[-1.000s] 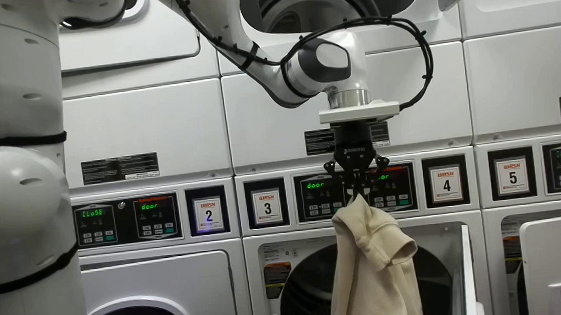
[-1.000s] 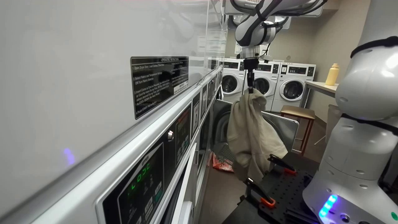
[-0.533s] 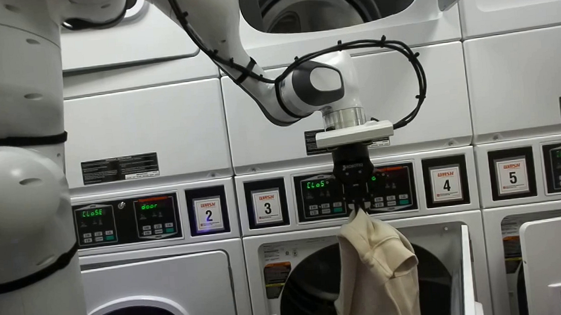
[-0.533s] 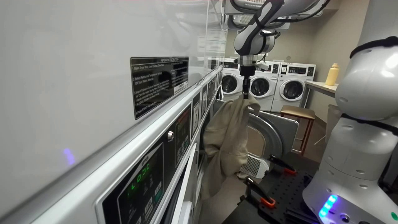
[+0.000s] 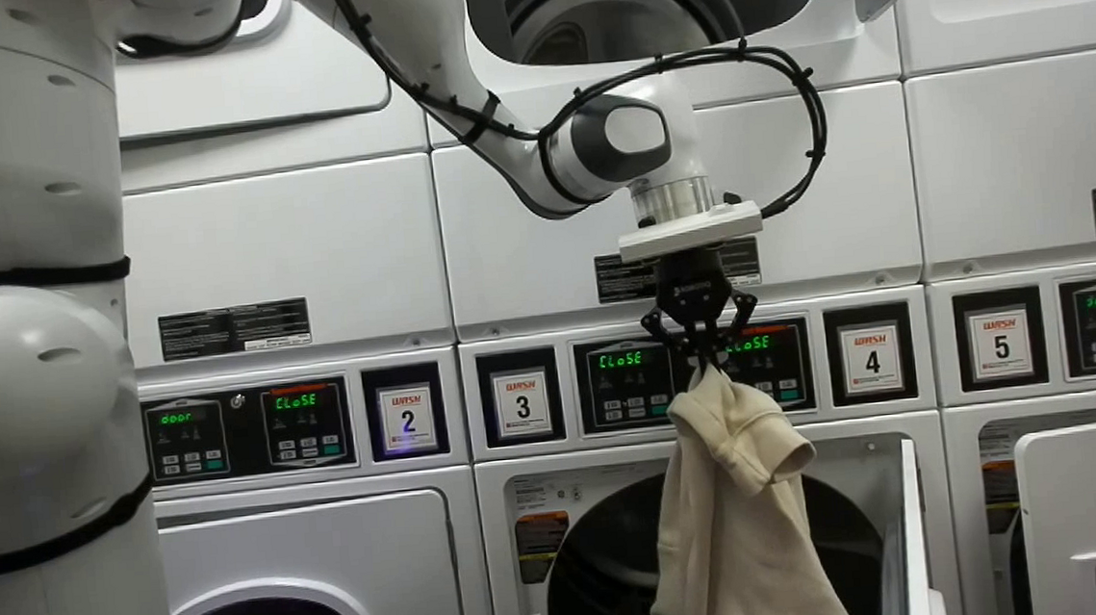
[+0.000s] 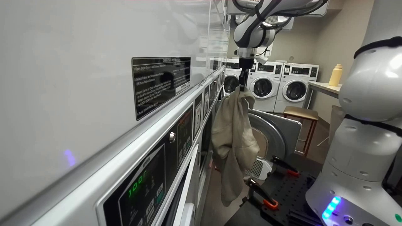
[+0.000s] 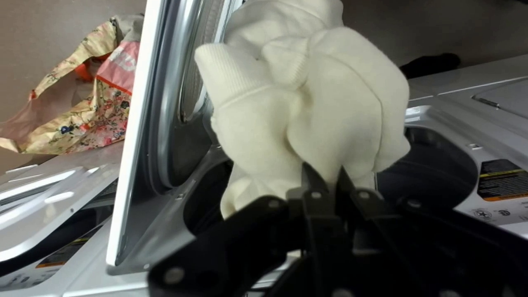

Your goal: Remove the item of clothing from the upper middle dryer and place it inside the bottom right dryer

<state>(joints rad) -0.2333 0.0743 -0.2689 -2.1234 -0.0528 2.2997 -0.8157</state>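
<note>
Removal looks done: the cream garment [image 5: 731,517] is clear of the upper dryer [image 5: 829,51]. My fingers [image 7: 314,178] pinch its top; it hangs before the open lower dryer [image 5: 589,476], not yet inside. Remaining, I judge: feed it in, release.

I was running a glossy white arm [image 5: 434,50] with dark-grey panels [image 5: 598,135], black cables [image 5: 821,124] and a black gripper [image 5: 708,366] dotted with pale screws [image 7: 364,194]; back from the edge of the worktop [image 6: 289,188], its base [image 6: 351,196] glowed blue.
</note>
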